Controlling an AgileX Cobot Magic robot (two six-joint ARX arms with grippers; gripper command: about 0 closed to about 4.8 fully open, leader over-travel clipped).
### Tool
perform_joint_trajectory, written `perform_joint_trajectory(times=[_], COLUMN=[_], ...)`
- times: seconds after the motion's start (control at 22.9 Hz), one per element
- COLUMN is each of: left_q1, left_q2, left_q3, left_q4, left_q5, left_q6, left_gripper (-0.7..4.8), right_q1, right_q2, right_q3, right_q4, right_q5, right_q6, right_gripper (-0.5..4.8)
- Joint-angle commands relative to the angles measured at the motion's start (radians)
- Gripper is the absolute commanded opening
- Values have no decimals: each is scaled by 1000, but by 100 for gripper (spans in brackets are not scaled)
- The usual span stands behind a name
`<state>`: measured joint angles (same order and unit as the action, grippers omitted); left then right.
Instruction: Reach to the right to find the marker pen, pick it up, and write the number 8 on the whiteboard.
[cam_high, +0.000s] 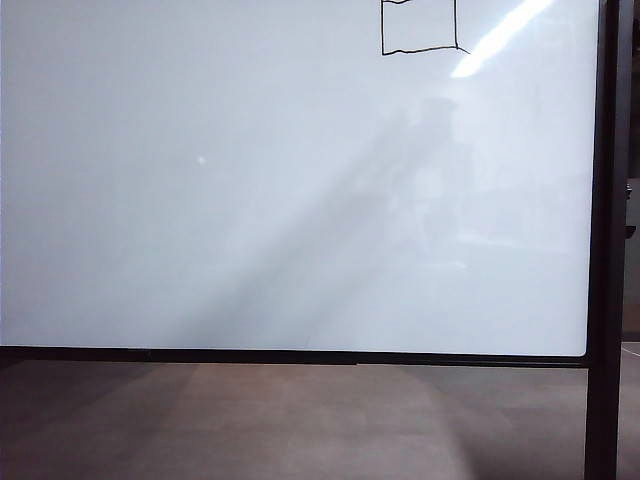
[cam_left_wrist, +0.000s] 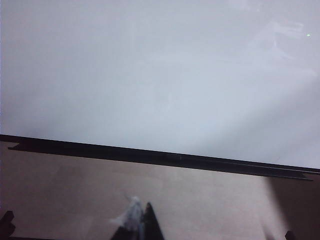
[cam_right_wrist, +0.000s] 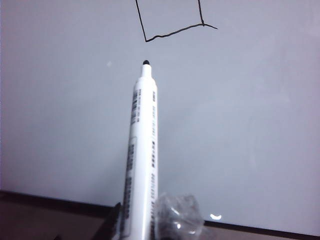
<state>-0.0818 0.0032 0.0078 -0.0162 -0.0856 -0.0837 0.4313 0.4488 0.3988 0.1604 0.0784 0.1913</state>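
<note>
I'm seeing right gripper (cam_right_wrist: 142, 227) clamping marker pen (cam_right_wrist: 141, 150) | tip pointing 12 o'clock at number 8 (cam_right_wrist: 172, 22) on whiteboard (cam_high: 250, 200) | left gripper (cam_left_wrist: 142, 225) jaws: cannot tell.

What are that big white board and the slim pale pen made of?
The large glossy white board looks like coated, shiny sheet: it mirrors a light streak. Its thin dark frame could be metal or plastic. The slim pale marker pen, held by the right gripper, looks like smooth printed plastic.

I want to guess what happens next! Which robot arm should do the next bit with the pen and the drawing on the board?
The right arm. Its right gripper holds the marker pen, tip aimed at the whiteboard just under the number 8. The left gripper holds no pen, low by the frame.
</note>
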Motion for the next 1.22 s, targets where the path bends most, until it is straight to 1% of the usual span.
perform_joint_trajectory(times=[0.04, 0.39, 0.61, 0.78, 1.05, 1.22], left_q1=[2, 3, 3, 3, 3, 3], left_q2=[1, 1, 1, 1, 1, 1], left_q3=[1, 1, 1, 1, 1, 1], left_q4=[19, 25, 25, 25, 24, 24], left_q5=[1, 0, 0, 0, 0, 0], left_q6=[-2, -2, -2, -2, -2, -2], left_gripper=[-5, -5, -5, -5, -5, -5], right_q1=[0, 1, 0, 1, 0, 1], right_q2=[-30, -50, -50, -50, -51, -51], right_q3=[-48, -183, -253, -309, -324, -324], right_q4=[33, 188, 241, 317, 348, 366], right_q5=[25, 28, 36, 35, 55, 47], right_q6=[2, 3, 3, 28, 18, 18], right_gripper=[-6, -6, -6, -6, -6, -6])
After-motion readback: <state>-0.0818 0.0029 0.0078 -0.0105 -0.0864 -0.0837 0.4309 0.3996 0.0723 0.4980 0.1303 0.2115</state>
